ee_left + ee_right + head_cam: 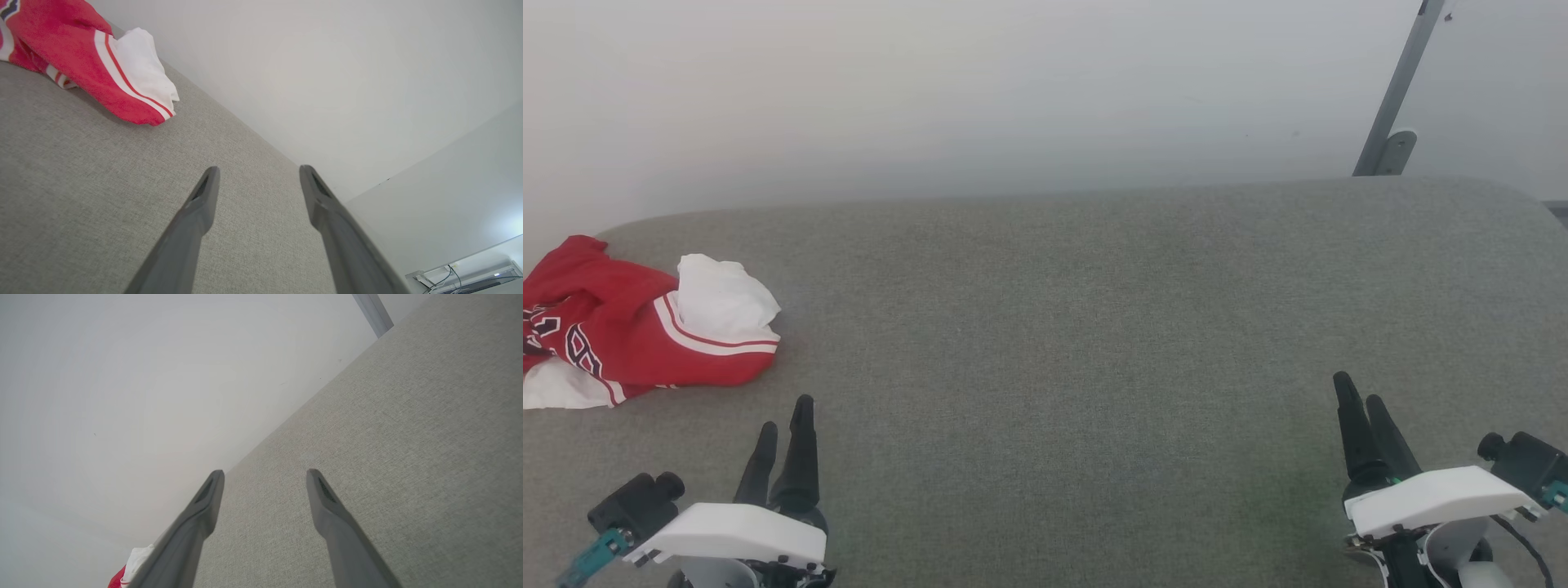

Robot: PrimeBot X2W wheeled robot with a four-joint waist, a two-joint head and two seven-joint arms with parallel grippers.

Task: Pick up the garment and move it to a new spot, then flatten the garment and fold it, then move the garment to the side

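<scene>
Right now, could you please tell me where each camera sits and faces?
Head view: on the head, facing forward and down at the grey surface; left gripper and right gripper below.
Left wrist view: on the left wrist, along its open fingers toward the garment.
Right wrist view: on the right wrist, along its open fingers toward the wall.
Shared: all three show the garment.

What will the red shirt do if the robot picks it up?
Probably flop and dangle: the red shirt lies crumpled in soft folds. Likely light, being thin cloth. It shouldn't roll on the grey fabric surface.
</scene>
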